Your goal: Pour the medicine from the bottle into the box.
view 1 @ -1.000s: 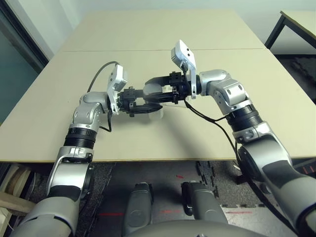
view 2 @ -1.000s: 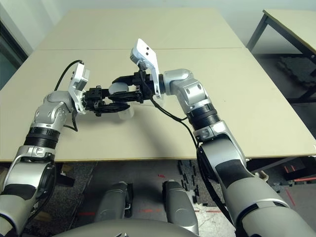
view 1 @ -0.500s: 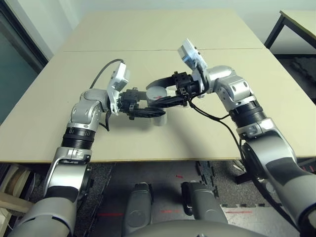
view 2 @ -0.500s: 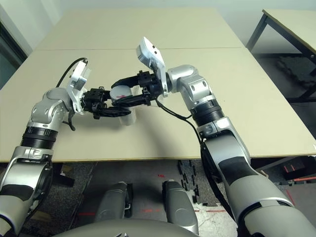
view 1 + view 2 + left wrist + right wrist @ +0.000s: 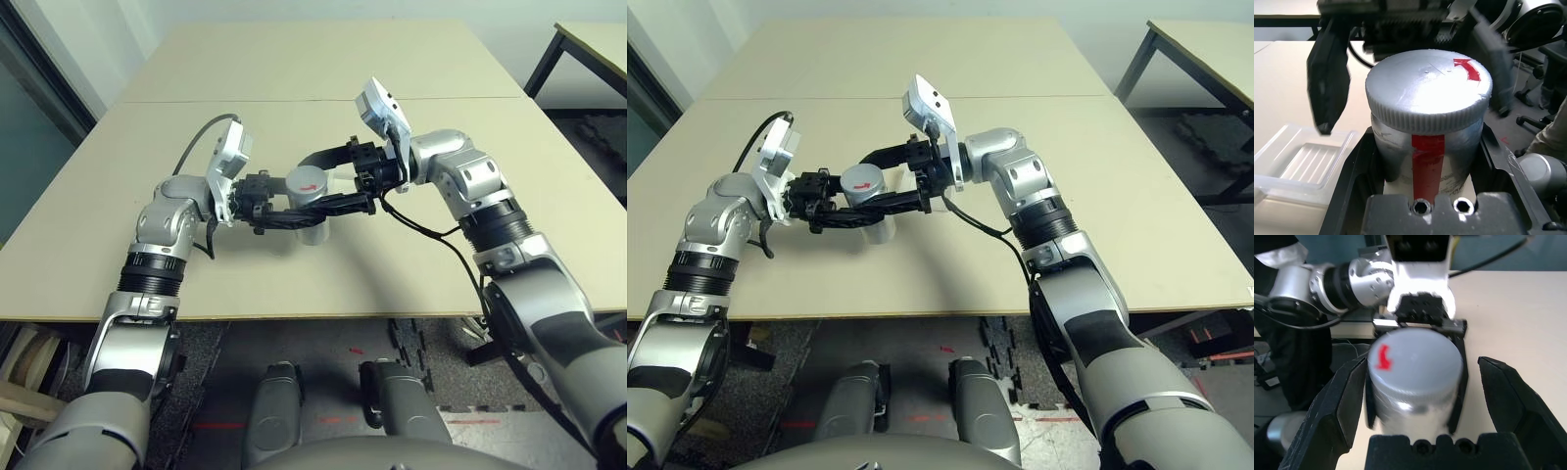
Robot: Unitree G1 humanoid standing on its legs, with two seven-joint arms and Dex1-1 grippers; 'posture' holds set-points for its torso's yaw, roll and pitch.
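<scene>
1. Left gripper (image 5: 1427, 129) clamps the medicine bottle (image 5: 1459, 161); right gripper (image 5: 1420, 361) stands open around its grey screw cap (image 5: 1415, 362).
2. Cap on, nothing poured; uncapping, then pouring, seem to remain.
3. Bottle's long axis looks near vertical, cap up.
4. Clear plastic box (image 5: 1303, 185) lies below the right gripper.

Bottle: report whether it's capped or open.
Capped: the round grey cap sits on top of the bottle.
</scene>
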